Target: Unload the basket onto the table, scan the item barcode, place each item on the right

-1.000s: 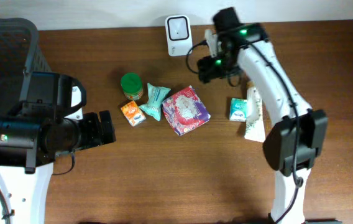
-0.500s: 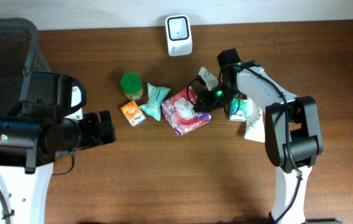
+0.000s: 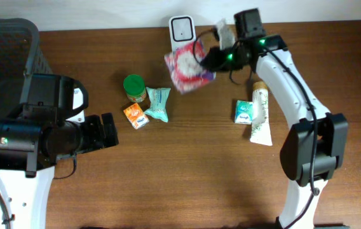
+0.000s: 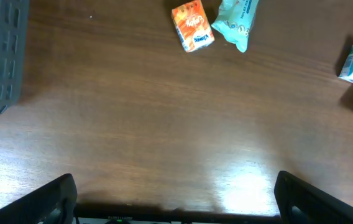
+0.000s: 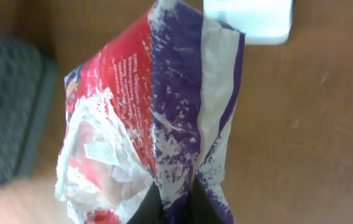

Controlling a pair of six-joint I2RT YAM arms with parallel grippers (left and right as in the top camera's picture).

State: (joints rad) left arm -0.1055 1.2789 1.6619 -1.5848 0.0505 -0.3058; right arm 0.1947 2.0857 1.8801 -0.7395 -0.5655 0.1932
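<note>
A crinkled red, purple and white packet [image 3: 188, 63] hangs above the table just below the white scanner [image 3: 182, 27]. My right gripper [image 3: 213, 58] is shut on the packet's right edge. The right wrist view is filled by the packet [image 5: 151, 112], its purple corner pinched between my right gripper's [image 5: 175, 208] dark fingers, with the scanner [image 5: 248, 18] at the top edge. No barcode shows on the side I see. My left gripper [image 3: 107, 130] rests at the left, open and holding nothing, its wide-apart fingers [image 4: 52, 199] over bare wood.
A green-lidded jar [image 3: 134, 88], a teal pouch [image 3: 159, 104] and an orange box [image 3: 136, 116] lie mid-table. A small teal box [image 3: 245, 112] and a white tube [image 3: 260, 117] lie to the right. A dark basket [image 3: 6, 44] stands at the far left.
My right gripper came down onto the packet on the table, shut on it, and lifted it up and back toward the scanner. The left arm has stayed still.
</note>
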